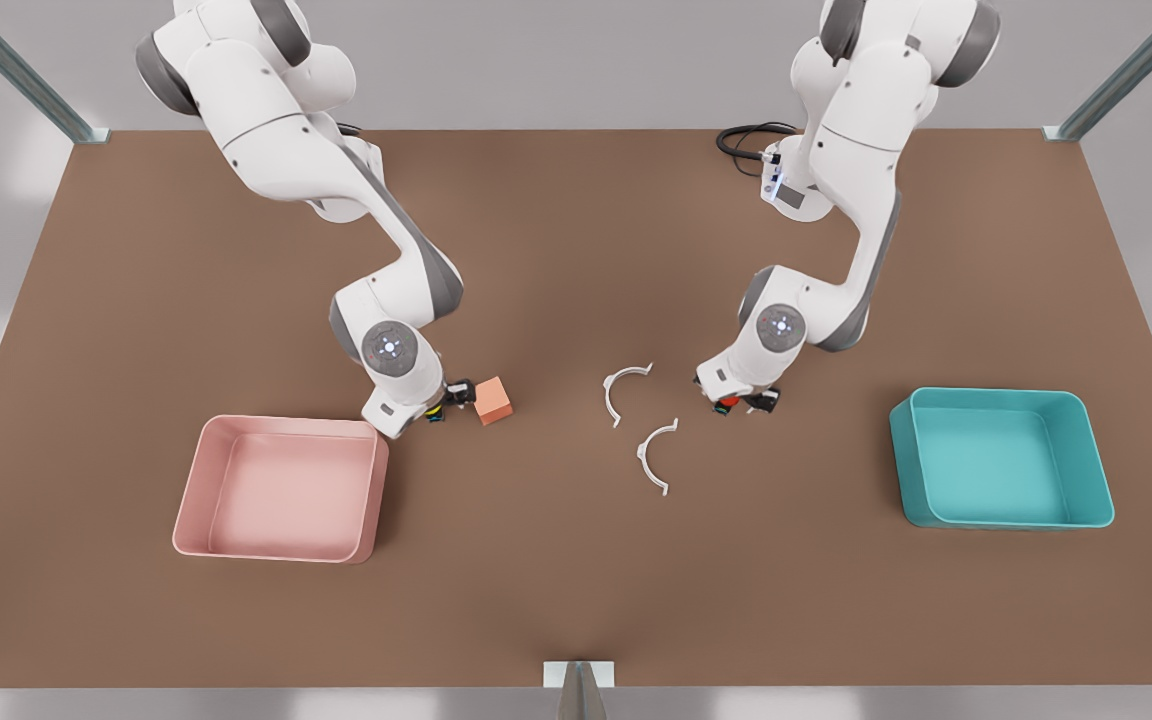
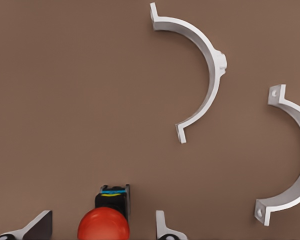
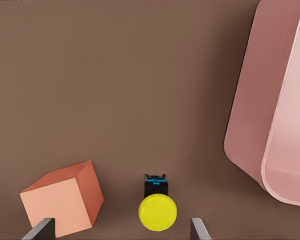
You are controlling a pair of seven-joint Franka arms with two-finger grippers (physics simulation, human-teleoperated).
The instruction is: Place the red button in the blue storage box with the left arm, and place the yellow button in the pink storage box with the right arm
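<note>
Left tool [image 1: 744,402] hangs low over the red button [image 2: 103,226], fingers spread wide either side of it on the counter [image 1: 576,600], two white clamps [image 2: 200,65] just beside. Right tool [image 1: 441,405] straddles the yellow button [image 3: 158,212], likewise released (orange cube [image 3: 65,200] near, pink box [image 1: 281,488] close, blue box [image 1: 1001,458] well apart).

An orange cube [image 3: 62,200] crowds the right gripper [image 1: 441,405]; two white clamps [image 2: 200,70] lie seemingly clear of the left gripper [image 1: 746,403].
</note>
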